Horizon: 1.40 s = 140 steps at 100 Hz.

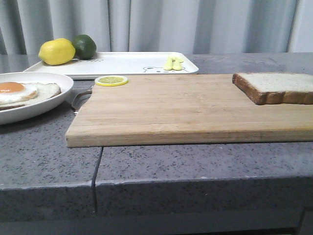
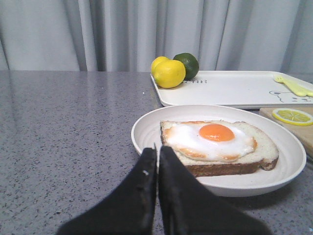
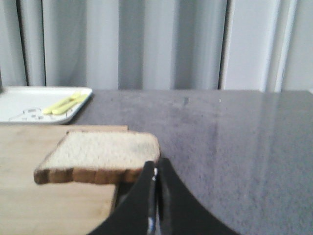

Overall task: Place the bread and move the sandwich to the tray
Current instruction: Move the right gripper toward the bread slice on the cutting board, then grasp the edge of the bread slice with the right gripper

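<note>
bread (image 1: 281,87) on cutting board (image 1: 186,110) (right edge) | tray (image 1: 127,63) behind

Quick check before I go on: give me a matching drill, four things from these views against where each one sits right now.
Things:
1. bread
2. egg-topped slice
3. lemon slice
4. whole lemon

Places:
A. on the round plate
B. at the far left corner of the cutting board
C. on the tray, next to the lime
D. at the right end of the cutting board

Pairs: 1-D, 2-A, 3-B, 4-C
</note>
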Each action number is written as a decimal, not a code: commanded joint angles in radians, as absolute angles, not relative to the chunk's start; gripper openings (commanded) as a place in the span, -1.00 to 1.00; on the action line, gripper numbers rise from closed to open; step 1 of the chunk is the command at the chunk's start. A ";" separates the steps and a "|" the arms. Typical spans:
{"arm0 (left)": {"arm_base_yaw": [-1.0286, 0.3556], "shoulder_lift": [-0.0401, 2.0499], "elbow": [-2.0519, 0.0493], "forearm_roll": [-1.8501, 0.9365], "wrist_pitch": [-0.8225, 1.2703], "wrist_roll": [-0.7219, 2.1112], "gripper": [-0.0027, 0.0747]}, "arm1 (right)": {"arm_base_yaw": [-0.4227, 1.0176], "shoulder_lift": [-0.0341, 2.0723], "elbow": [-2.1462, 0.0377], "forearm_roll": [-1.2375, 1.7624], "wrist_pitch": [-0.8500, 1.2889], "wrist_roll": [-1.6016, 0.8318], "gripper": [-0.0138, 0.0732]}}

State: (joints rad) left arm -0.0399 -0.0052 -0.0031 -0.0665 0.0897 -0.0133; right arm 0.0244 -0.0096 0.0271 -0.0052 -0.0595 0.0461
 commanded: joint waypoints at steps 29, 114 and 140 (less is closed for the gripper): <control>-0.048 0.026 -0.221 -0.187 0.106 -0.020 -0.98 | 0.016 -0.006 -0.167 -0.015 0.051 0.050 -0.84; -0.048 0.748 -0.920 -0.401 0.666 0.016 -0.98 | 0.016 0.456 -0.641 0.028 0.578 0.050 -0.83; -0.048 0.798 -0.920 -0.413 0.689 0.016 -0.98 | 0.016 0.465 -0.641 0.067 0.558 0.050 -0.15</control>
